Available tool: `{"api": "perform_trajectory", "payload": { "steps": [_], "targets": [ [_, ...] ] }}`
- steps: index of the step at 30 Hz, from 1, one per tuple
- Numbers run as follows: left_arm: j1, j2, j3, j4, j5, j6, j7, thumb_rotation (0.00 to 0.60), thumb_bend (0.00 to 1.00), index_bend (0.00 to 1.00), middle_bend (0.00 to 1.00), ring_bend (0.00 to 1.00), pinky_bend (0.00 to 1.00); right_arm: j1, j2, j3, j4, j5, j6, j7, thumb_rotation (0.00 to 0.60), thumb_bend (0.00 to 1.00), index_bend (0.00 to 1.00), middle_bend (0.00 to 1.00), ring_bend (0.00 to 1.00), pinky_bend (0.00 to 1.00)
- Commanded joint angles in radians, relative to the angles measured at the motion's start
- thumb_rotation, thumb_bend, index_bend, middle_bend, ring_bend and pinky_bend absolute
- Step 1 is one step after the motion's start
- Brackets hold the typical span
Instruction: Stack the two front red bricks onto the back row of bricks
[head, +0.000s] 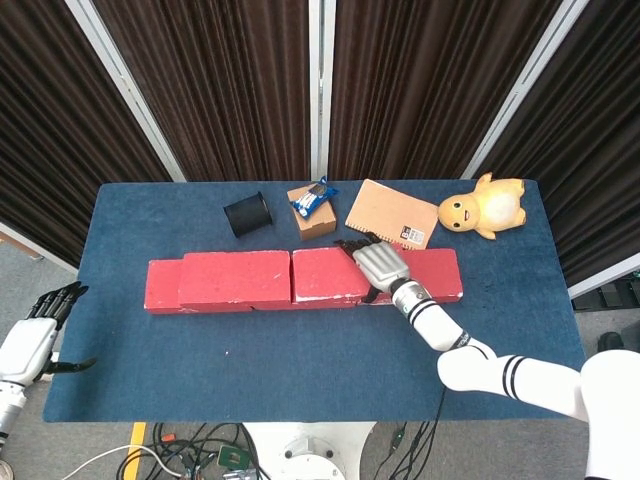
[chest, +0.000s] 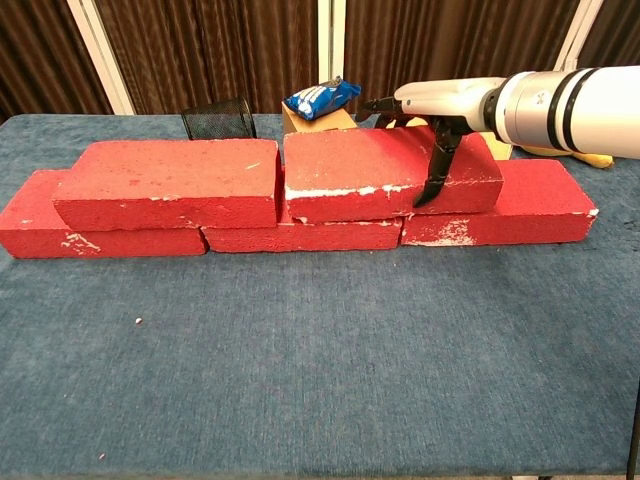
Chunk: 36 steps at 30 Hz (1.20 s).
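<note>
On the blue cloth-covered tabletop (chest: 320, 380) a back row of three rough red bricks (chest: 495, 212) runs parallel to the front edge, across the middle. Two more red bricks sit on top of it. The left upper red brick (chest: 168, 182) lies over the joint between the left and middle bricks of the row. The right upper red brick (chest: 385, 175) lies beside it, bridging the middle and right bricks; their ends look touching or very nearly so in both views.

The right hand (head: 381, 265) grips this right upper red brick from above: the palm lies over its top near the right end, the thumb (chest: 437, 170) hooks down the front face, and the other fingers (head: 352, 243) reach over the far edge. That clamp across the width is probably what lets the hand steer the brick along the row. Whether the brick is fully resting or partly carried cannot be told.

The left hand (head: 35, 335) hangs off the left front corner of the tabletop, holding nothing, fingers loosely apart.

Toward the back edge stand a black mesh cup (head: 247, 214), a small cardboard box (head: 311, 215) with a blue snack packet (chest: 322, 98) on it, a brown notebook (head: 390, 212) and a yellow plush duck (head: 484, 207).

By the layout, both bricks are up; letting go seems the step left.
</note>
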Motion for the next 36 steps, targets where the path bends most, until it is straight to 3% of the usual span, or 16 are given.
{"api": "perform_trajectory", "payload": {
  "steps": [1, 36],
  "targets": [
    [0.0, 0.001, 0.0, 0.0, 0.0, -0.001, -0.004, 0.6, 0.0, 0.01, 0.0, 0.0, 0.0, 0.005, -0.005, -0.001, 0.006, 0.01, 0.001, 0.0, 0.6, 0.0, 0.0, 0.29, 0.19, 0.0],
    [-0.005, 0.002, 0.013, 0.017, 0.012, -0.016, -0.04, 0.6, 0.0, 0.01, 0.0, 0.0, 0.0, 0.048, -0.026, -0.019, 0.026, 0.058, -0.009, 0.014, 0.6, 0.0, 0.0, 0.27, 0.18, 0.0]
  ]
}}
